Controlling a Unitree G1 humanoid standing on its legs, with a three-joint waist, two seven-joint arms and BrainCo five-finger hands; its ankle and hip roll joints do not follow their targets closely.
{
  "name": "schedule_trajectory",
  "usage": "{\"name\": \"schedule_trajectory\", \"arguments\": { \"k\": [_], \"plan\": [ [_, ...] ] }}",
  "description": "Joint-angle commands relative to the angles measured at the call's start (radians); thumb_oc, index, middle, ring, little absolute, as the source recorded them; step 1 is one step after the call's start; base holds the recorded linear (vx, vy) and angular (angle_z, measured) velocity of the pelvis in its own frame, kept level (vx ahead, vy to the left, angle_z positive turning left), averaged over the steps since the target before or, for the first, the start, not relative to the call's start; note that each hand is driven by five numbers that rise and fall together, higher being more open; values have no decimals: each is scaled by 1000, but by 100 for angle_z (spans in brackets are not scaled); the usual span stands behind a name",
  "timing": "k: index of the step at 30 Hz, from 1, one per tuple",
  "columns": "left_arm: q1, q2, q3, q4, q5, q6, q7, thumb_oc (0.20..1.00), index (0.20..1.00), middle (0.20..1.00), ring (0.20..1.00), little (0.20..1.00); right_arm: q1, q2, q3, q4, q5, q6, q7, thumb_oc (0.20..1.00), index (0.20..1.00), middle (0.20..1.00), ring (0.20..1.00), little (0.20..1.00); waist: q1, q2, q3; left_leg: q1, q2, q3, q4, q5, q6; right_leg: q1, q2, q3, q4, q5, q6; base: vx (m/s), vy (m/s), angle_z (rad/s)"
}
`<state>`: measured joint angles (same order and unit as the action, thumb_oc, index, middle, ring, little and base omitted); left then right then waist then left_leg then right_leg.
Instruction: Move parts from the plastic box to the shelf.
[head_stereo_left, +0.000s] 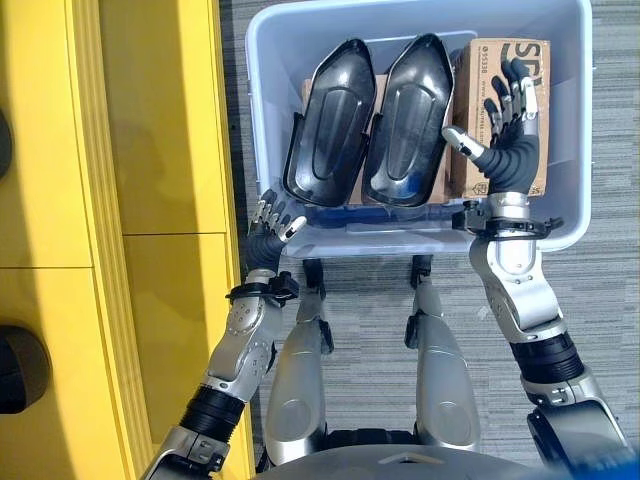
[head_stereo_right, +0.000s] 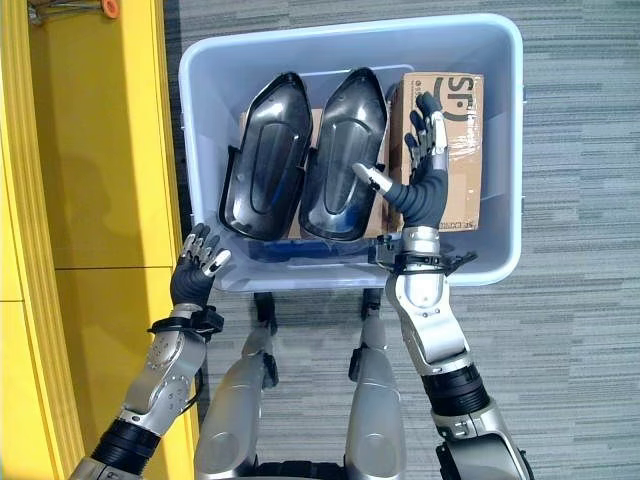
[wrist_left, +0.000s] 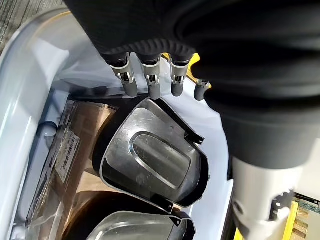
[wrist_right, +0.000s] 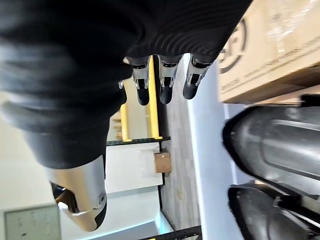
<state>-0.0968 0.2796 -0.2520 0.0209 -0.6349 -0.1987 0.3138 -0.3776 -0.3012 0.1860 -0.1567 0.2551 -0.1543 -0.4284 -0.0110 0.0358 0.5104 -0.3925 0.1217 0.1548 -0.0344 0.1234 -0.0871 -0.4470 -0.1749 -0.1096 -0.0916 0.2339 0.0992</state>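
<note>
Right robot hand (head_stereo_left: 508, 125) spread over box (head_stereo_left: 270, 60), left robot hand (head_stereo_left: 272, 222) outside.

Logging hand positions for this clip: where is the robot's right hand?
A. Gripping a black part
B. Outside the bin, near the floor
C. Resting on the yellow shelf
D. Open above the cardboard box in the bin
D: the right hand is spread open over the cardboard box inside the plastic box, holding nothing.

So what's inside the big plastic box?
The plastic box holds two black shell parts side by side and a cardboard box. Brown cardboard shows under the shells, but they cover most of it. The right hand hovers over the cardboard box.
</note>
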Motion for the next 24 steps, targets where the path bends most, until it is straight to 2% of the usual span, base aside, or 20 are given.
{"name": "schedule_trajectory", "arguments": {
  "k": [1, 17, 24],
  "plan": [
    [37, 35, 8, -71, 42, -15, 12, 1000, 1000, 1000, 1000, 1000, -4, 23, -8, -20, 36, -63, 0, 1000, 1000, 1000, 1000, 1000, 7, -34, -40, -38, 1, -9, 47, 8, 3, 51, -48, 19, 61, -85, 82, 0, 0, 0],
    [48, 38, 7, -72, 54, -15, 31, 1000, 1000, 1000, 1000, 1000, 20, 68, 57, 143, 101, -28, -10, 1000, 1000, 1000, 1000, 1000, 13, -30, -16, -65, -4, -16, 62, 9, 4, 37, -52, 9, 68, -82, 77, 0, -1, 0],
    [53, 40, 1, -70, 49, -25, 38, 1000, 1000, 1000, 1000, 1000, -4, 95, 53, 254, 125, -24, -50, 1000, 1000, 1000, 1000, 1000, 20, -19, -4, -77, -7, -19, 66, 9, 7, 21, -54, 9, 77, -81, 76, 0, 0, 0]
  ]
}}
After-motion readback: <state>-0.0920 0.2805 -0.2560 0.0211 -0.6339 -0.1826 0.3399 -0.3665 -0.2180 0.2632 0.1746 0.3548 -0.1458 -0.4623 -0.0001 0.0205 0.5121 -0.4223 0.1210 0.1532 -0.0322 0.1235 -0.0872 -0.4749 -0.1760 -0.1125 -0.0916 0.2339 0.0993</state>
